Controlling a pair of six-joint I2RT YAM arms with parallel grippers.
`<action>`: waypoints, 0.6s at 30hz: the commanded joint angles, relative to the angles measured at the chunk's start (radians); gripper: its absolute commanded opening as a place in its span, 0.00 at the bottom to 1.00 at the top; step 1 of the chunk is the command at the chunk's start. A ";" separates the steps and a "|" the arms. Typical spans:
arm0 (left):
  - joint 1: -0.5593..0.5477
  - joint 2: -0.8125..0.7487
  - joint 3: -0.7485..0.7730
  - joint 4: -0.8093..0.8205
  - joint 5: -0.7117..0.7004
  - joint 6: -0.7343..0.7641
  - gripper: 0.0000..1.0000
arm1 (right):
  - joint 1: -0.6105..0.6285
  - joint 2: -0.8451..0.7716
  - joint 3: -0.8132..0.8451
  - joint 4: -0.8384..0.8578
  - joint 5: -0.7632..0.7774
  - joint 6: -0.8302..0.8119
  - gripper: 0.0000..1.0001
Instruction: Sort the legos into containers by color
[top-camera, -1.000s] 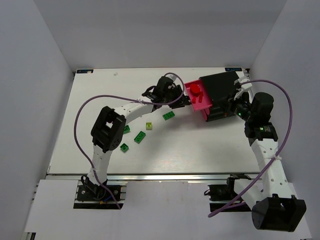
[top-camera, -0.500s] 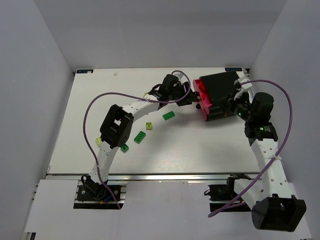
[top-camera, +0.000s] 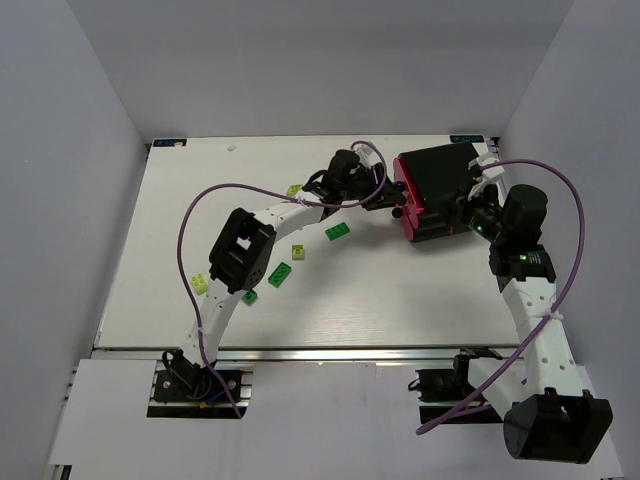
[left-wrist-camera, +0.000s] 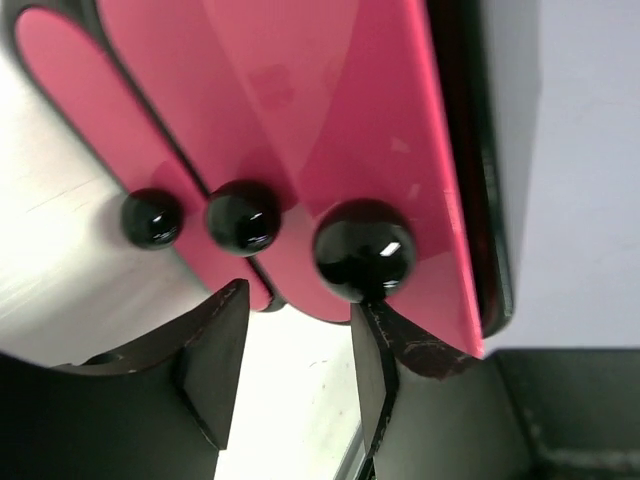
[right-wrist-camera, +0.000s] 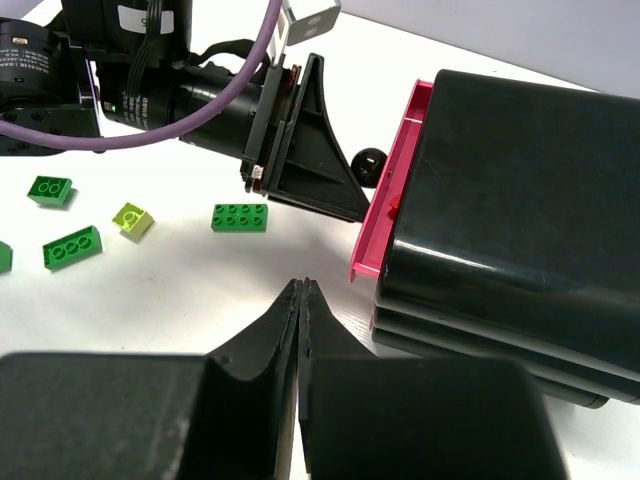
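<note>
Seven small, studded, hard-plastic lego bricks lie loose on the white, finely grained worktop (top-camera: 180, 200). There are four dark green bricks (top-camera: 280, 273) and three lime bricks (top-camera: 298, 251). They are scattered well apart from one another, all to the left of the containers. The dark green brick nearest the containers is a flat oblong with two rows of four round studs. The lime ones are shorter and more cube-like.

The containers are one stack of glossy black box drawers (top-camera: 445, 185) with rounded corners, standing at the far right of the worktop. The left wrist view shows three smooth magenta front plates (left-wrist-camera: 330, 120), fanned one over the other. Each carries one shiny round black knob (left-wrist-camera: 363, 250), three in all. From the right wrist view, one magenta front juts slightly out from the stack. A small red bit shows at its edge, too small to identify.

The left claw (left-wrist-camera: 295, 310) sits at the drawer fronts, its two matt black fingers partly apart with nothing between them. One fingertip is right under the nearest knob. The right claw (right-wrist-camera: 302, 300) is fully closed and empty, its wedge-shaped fingers pressed together just beside the stack's near side.
</note>
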 joint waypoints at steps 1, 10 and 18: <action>-0.005 -0.022 0.017 0.086 0.025 -0.017 0.54 | -0.006 0.004 -0.001 0.041 -0.018 -0.004 0.00; -0.005 0.016 0.023 0.153 0.050 -0.063 0.58 | -0.006 0.009 -0.003 0.041 -0.020 -0.005 0.00; -0.005 0.053 0.049 0.178 0.062 -0.089 0.60 | -0.006 0.013 -0.003 0.041 -0.017 -0.007 0.00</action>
